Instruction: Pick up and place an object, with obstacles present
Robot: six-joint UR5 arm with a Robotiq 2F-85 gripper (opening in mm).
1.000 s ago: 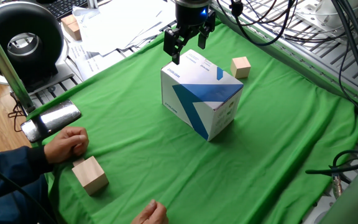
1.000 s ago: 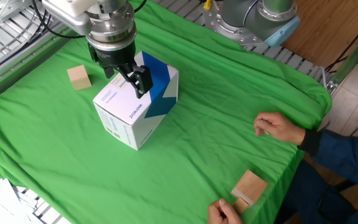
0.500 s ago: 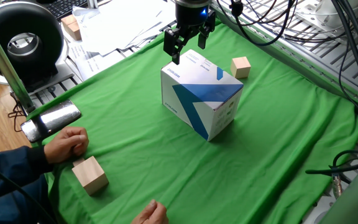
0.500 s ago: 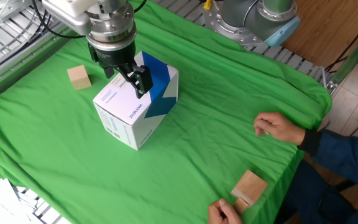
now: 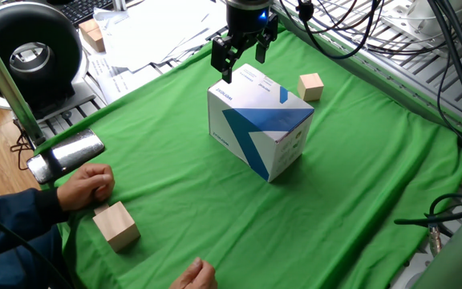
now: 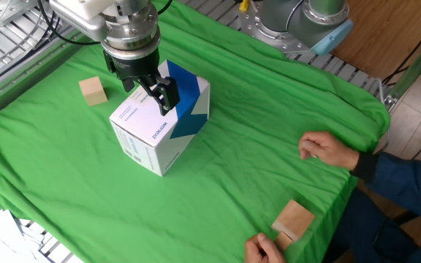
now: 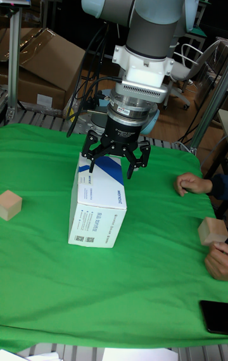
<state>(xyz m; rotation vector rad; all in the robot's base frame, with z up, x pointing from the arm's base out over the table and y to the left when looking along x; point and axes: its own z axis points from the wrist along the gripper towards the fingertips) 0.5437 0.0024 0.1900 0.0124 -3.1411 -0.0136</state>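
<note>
Small cube point(image 5: 311, 86): plain light-tan wood with clean square edges and no markings, far smaller than the box point(image 5: 263, 128).
Cube's place: it sits on the green cloth point(image 5: 359, 201) near the box, apart from it, off a different corner from the one that the gripper hangs over; nothing touches it.
Box: a white cardboard cube with blue and dark-blue triangles, the biggest thing on the cloth.
Gripper point(image 5: 244, 63): its dark fingers are spread wide with nothing between them, and it points down over the box's top edge.
Larger block point(image 5: 117, 225): paler wood, well apart from the box at the cloth's edge, with a person's hand point(image 5: 87, 186) just beside it.
Hard to read: the small print on the box's sides is too fine to make out.
Hidden: in the tall fixed view the gripper point(image 7: 117, 161) covers the box's point(image 7: 98, 209) upper rear corner, and whether the fingertips touch the top cannot be told.
Cut off: in that view the small cube point(image 7: 9, 204) lies at the picture's very edge, and the person shows only as hands and dark-blue sleeves.
</note>
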